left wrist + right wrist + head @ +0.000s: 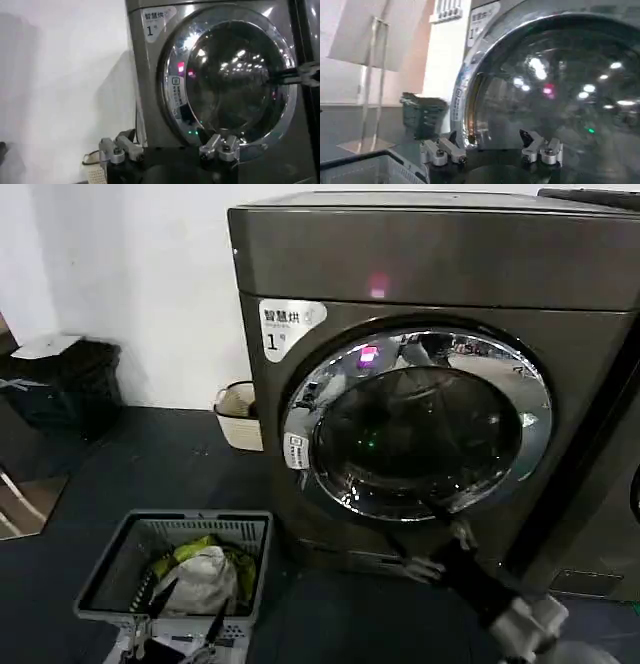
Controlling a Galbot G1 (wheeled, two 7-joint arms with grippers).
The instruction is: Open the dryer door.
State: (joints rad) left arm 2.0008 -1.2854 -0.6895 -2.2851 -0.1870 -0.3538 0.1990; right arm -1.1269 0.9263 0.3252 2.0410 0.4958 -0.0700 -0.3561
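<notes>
Chrome-rimmed dryer door (pixel 420 424) shut; right hand (pixel 440 529) at lower rim, fingers apart.

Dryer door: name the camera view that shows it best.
Head view: the whole dryer door shows, chrome rim and glass complete. The left wrist view shows its far edge too; the right wrist view, close up, shows part of it.

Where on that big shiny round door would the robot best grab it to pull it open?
Probably the dryer door's chrome rim on the sticker side, coming from that side. The right wrist view shows a gap there between rim and dryer front, so that edge looks to swing free. The right hand, fingers spread, sits close by it.
</notes>
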